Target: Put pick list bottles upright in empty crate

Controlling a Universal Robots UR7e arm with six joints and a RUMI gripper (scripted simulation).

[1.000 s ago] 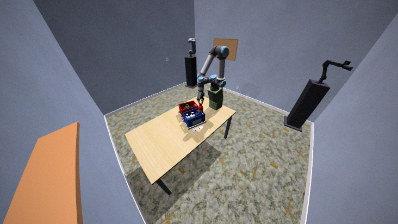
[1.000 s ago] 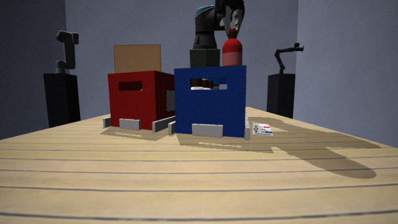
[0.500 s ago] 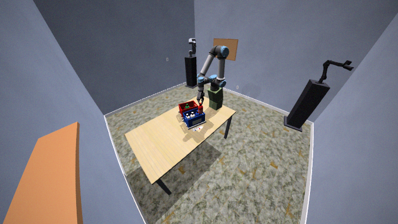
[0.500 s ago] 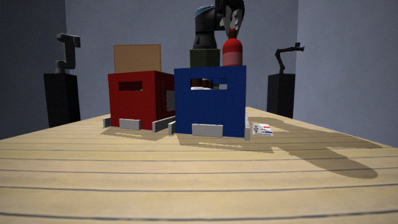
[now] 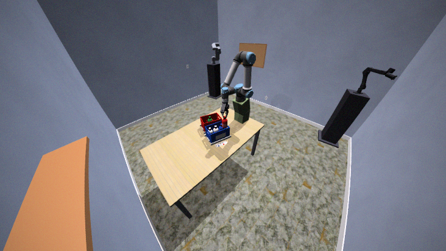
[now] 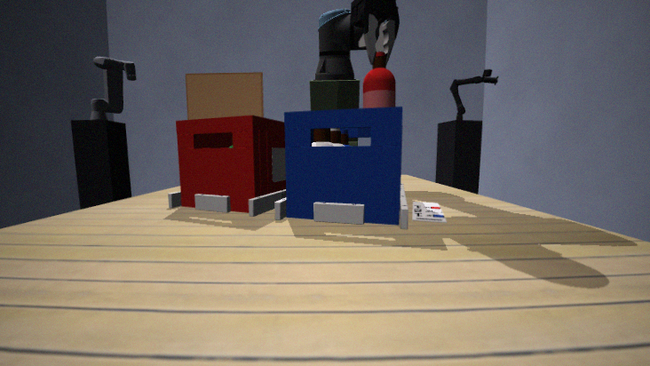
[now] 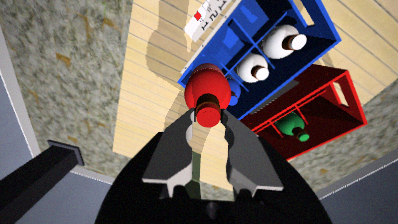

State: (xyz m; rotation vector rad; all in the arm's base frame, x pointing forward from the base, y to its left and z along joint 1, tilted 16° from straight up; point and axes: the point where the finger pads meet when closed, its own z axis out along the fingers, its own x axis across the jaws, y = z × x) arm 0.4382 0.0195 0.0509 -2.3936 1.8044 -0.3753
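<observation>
Red bottle [image 5: 224, 122] [image 6: 379, 88] [image 7: 207, 90] upright above blue crate [image 5: 217, 136] [image 6: 343, 172] [image 7: 300, 75], two white bottles [image 5: 215, 128] [image 7: 252, 69] inside.

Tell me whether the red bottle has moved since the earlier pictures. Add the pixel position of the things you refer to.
Yes, slightly down: in the exterior view, less of the red bottle's [image 5: 224, 122] [image 6: 378, 86] [image 7: 207, 90] pink band shows above the rim of the blue crate [image 5: 217, 135] [image 6: 343, 170] [image 7: 300, 70].
</observation>
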